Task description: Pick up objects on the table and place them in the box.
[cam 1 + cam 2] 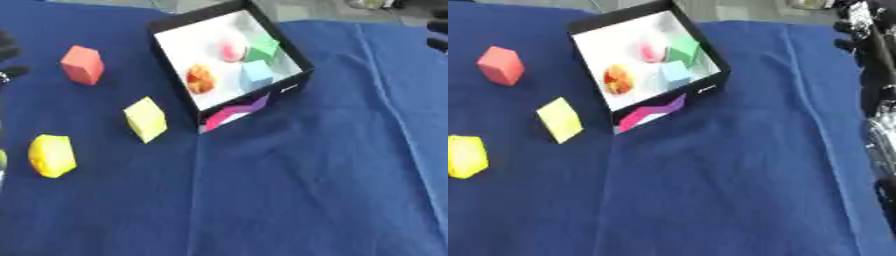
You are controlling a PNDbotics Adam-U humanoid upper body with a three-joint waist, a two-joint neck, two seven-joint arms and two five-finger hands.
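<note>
Three blocks waiting left of the box (297, 62): red block (82, 64), pale yellow block (145, 119), rounder yellow piece (52, 155), all matte, foam-like, on creased blue cloth (306, 190). Four coloured pieces already inside, against white glossy walls. Right hand (866, 27) up at far right, left hand (7, 47) barely at the edge; fingers, cannot tell. Risk: catching the rim, skidding the light box on cloth.

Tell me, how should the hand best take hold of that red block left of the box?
Probably from above, pinching two opposite side faces of the red block. It stands apart on the blue cloth, with open space on every side, and its flat faces give fingers something to close on. The box lies to its right.
</note>
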